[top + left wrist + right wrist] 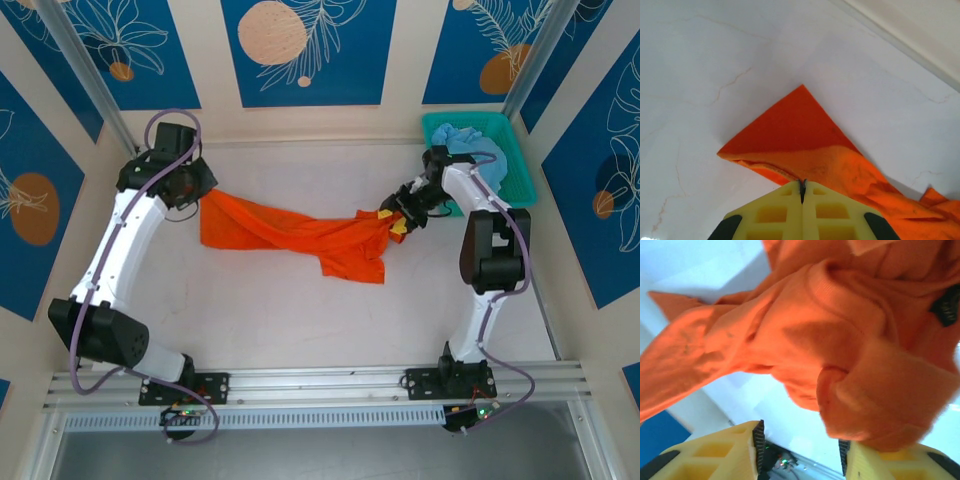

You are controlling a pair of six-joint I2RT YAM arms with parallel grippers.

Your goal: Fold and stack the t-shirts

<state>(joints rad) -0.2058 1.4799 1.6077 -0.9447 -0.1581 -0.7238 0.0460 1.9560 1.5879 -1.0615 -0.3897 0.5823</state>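
The orange t-shirt (300, 232) is soft matt cloth, a fine knit that goes fuzzy along its thick hem. The tabletop (300, 320) under it is smooth and pale, with thin marble-like veins and a faint sheen. The left claw (802, 184) and the right claw (800, 440) are dull yellow moulded plastic. The basket (523, 165) is teal plastic mesh, and the rail (320, 380) along the near edge is brushed metal.

Overhead looking down, wrist views close on orange t-shirt (300, 235)
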